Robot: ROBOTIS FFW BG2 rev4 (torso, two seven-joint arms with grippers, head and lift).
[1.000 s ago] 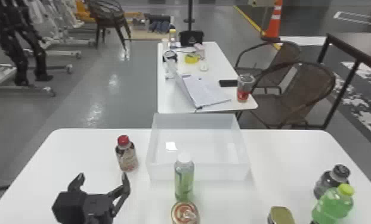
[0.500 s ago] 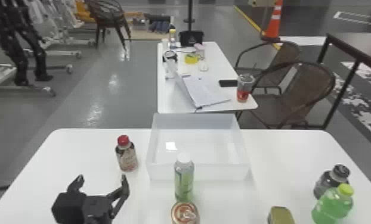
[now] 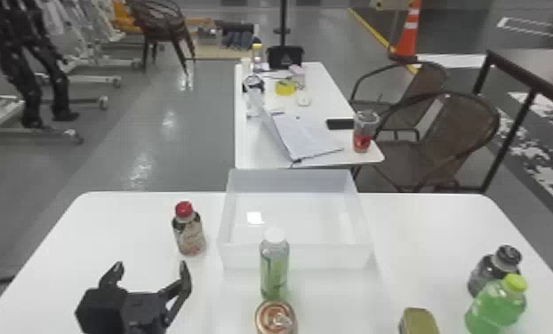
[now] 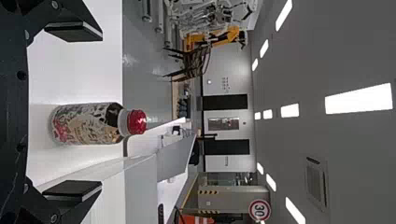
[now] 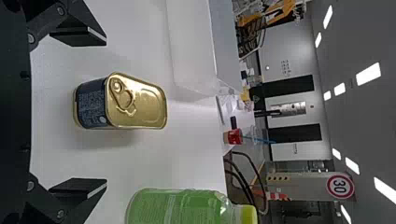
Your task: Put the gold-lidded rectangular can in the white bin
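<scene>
The gold-lidded rectangular can (image 3: 418, 321) stands upright at the head view's bottom edge, right of centre. In the right wrist view the can (image 5: 137, 103) shows its gold lid and dark side, in front of my right gripper (image 5: 78, 114), whose fingers stand apart with nothing held. The white bin (image 3: 295, 256) sits at the table's far middle; its wall (image 5: 189, 42) shows in the right wrist view. My left gripper (image 3: 151, 276) is open at the table's left, on the near side of the red-capped bottle (image 3: 189, 231). In the left wrist view, that gripper (image 4: 74, 112) faces the bottle (image 4: 88, 123), not touching it.
A green-labelled bottle (image 3: 274, 266) stands before the bin's near wall, with a round can (image 3: 275, 317) nearer. Right of the gold-lidded can are a green bottle (image 3: 495, 306) and a dark bottle (image 3: 493, 268). Another white table (image 3: 262, 153) lies beyond the bin.
</scene>
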